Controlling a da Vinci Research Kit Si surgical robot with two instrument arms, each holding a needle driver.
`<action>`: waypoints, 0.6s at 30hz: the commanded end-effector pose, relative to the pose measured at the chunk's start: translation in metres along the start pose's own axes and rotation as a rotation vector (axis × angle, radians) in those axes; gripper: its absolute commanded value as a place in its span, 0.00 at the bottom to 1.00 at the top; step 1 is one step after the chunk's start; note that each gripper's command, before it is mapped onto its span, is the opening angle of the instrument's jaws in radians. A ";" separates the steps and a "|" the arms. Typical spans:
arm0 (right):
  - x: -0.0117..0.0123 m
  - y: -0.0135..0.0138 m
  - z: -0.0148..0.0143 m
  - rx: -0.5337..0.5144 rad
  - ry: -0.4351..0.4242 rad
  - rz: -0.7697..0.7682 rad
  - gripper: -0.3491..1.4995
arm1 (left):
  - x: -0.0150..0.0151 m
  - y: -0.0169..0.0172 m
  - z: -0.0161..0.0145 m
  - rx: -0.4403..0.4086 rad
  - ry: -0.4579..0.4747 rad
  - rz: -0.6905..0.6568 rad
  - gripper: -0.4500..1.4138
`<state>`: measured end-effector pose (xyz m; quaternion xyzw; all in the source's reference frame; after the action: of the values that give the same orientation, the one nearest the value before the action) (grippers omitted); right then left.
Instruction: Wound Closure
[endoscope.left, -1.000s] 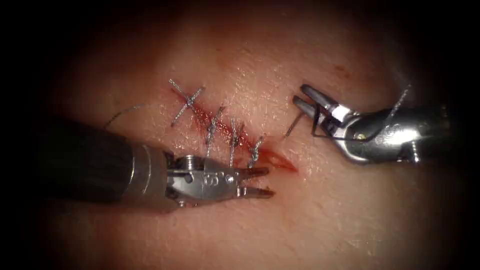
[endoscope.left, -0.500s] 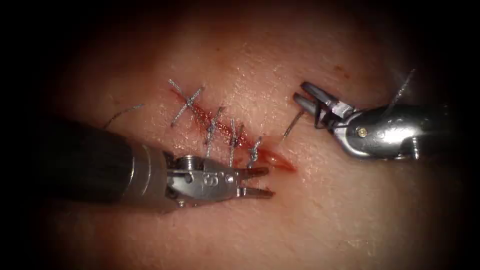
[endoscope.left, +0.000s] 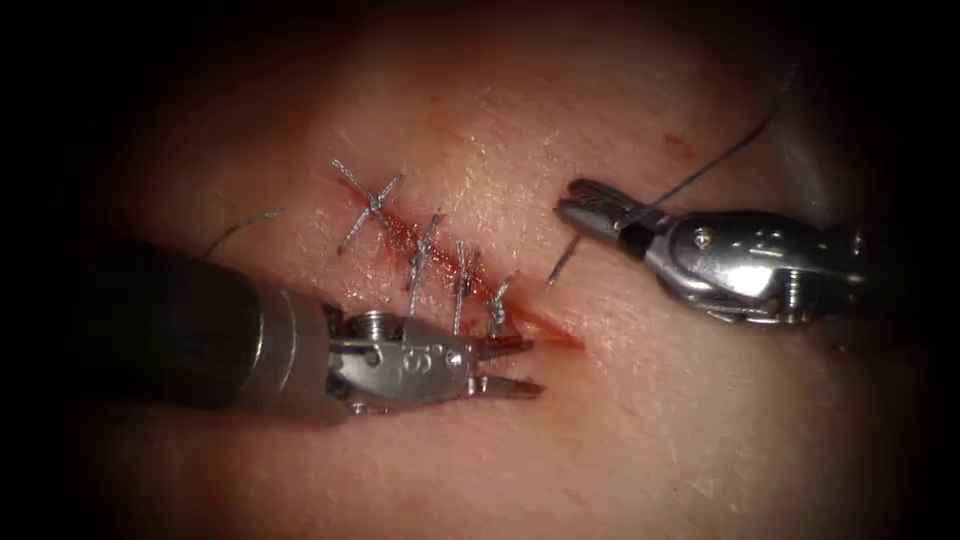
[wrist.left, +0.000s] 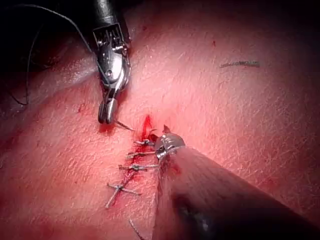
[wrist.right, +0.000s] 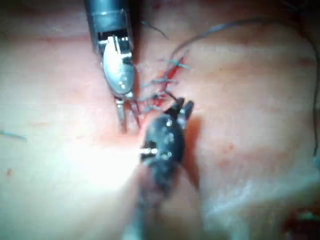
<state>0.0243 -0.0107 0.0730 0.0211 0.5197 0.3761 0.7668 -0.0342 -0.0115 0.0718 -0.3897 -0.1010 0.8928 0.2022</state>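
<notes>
The tissue (endoscope.left: 640, 420) has a slanted cut closed by several stitches (endoscope.left: 420, 255). Its lower end (endoscope.left: 550, 330) gapes, wet with red fluid. My right tool (endoscope.left: 582, 212) is shut on the needle (endoscope.left: 562, 262), with a short pointed length sticking out below the jaws. The tip meets the tissue just right of the cut; I cannot tell whether it has pierced. Thread (endoscope.left: 730, 150) trails up and right from this tool. My left tool (endoscope.left: 508, 366) lies left of the cut's lower end, open and holding nothing. The left wrist view shows the right tool (wrist.left: 106, 116) and needle (wrist.left: 124, 126) beside the cut (wrist.left: 146, 125).
A loose piece of thread (endoscope.left: 245, 222) lies on the tissue left of the stitches, and another cut piece (wrist.left: 240, 64) shows in the left wrist view. The left arm's dark shaft (endoscope.left: 160, 320) covers the lower left tissue. In the right wrist view the left tool (wrist.right: 120, 70) stands by the stitches (wrist.right: 167, 80).
The right tool's jaws have closed and it has moved left and down, carrying the needle tip closer to the cut's right edge. The left tool has hardly moved.
</notes>
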 end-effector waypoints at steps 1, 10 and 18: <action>-0.0006 -0.0007 0.0005 0.028 -0.005 0.037 0.00 | -0.0004 0.0003 0.0008 -0.006 -0.001 0.002 0.28; -0.0010 -0.0003 0.0006 0.177 -0.024 0.201 0.00 | -0.0009 -0.0003 0.0005 -0.006 -0.004 0.019 0.29; -0.0034 -0.0025 0.0010 0.370 -0.082 0.408 0.00 | -0.0009 -0.0004 0.0005 -0.006 -0.004 0.031 0.30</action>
<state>0.0254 -0.0138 0.0749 0.2904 0.5325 0.4225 0.6735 -0.0334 -0.0112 0.0723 -0.3900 -0.0973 0.8964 0.1868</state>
